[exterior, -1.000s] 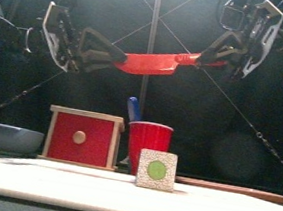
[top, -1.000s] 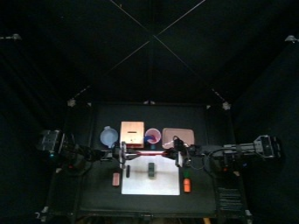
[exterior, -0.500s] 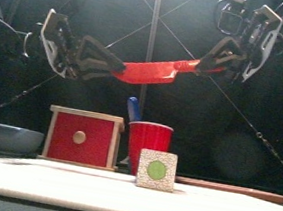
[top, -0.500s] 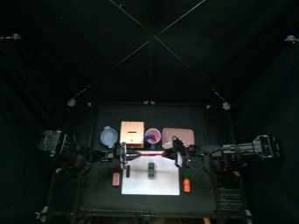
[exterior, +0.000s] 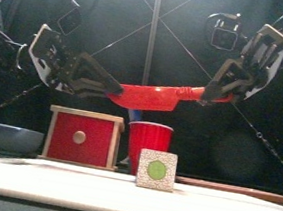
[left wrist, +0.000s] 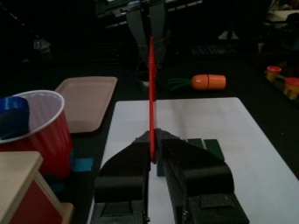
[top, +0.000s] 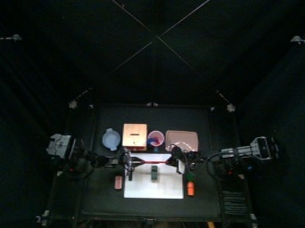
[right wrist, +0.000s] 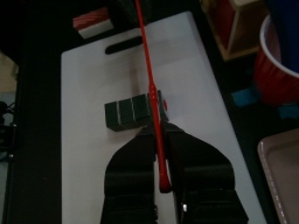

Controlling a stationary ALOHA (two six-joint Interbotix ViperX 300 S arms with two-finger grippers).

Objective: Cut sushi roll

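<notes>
Red knife (exterior: 153, 96) held level in the air between both arms: left gripper (exterior: 93, 76) clamped on one end, right gripper (exterior: 217, 86) clamped on the other. The sushi roll (right wrist: 131, 112), a dark short log, lies on the white cutting board (right wrist: 82, 131) directly below the knife and between the two grippers, with the red cup (exterior: 150, 142) behind it beside a red box (exterior: 83, 137)

The red knife (exterior: 153, 97) looks like glossy plastic, the white board (right wrist: 176, 96) smooth and matt.
</notes>
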